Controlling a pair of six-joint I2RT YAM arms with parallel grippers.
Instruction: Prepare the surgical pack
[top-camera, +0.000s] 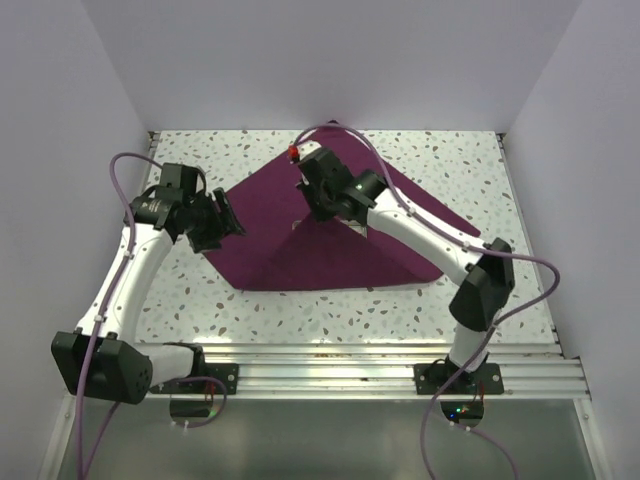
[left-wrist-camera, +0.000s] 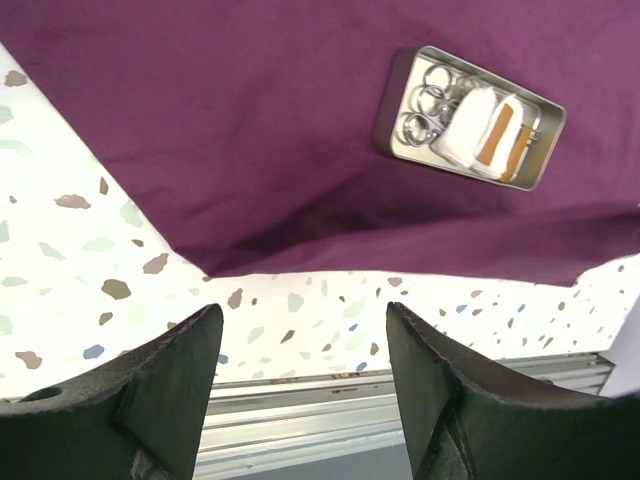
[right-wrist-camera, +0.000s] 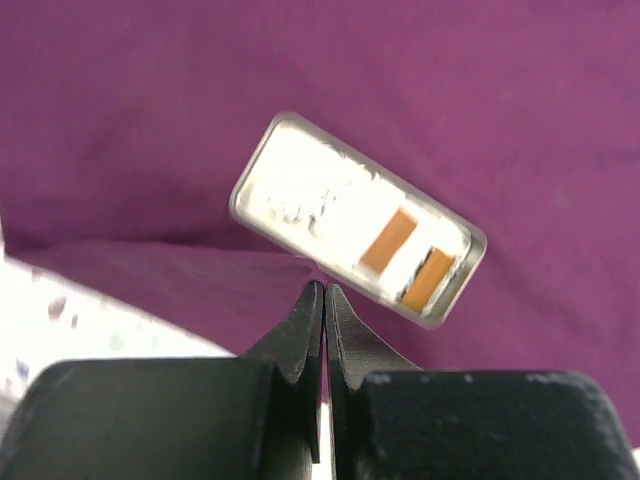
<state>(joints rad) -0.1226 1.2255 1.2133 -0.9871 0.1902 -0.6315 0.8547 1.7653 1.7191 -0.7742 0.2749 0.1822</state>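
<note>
The surgical pack (left-wrist-camera: 250, 130) was matt woven cloth, soft and faintly creased. On it lay a tray (left-wrist-camera: 394, 100) of grey metal with a dull sheen, holding shiny metal rings (left-wrist-camera: 425, 100) and fluffy white gauze (left-wrist-camera: 465, 125). The table (left-wrist-camera: 60, 270) was smooth, speckled like terrazzo. The rail (left-wrist-camera: 300, 410) was ribbed bare metal. The fingers (left-wrist-camera: 150, 400) of the left gripper (left-wrist-camera: 303, 330) and those of the right gripper (right-wrist-camera: 324, 290) looked like matt black plastic, finely grained. The 2 arms (top-camera: 130, 280) wore glossy white shells; their cables (top-camera: 118, 170) were smooth lilac sheathing.
</note>
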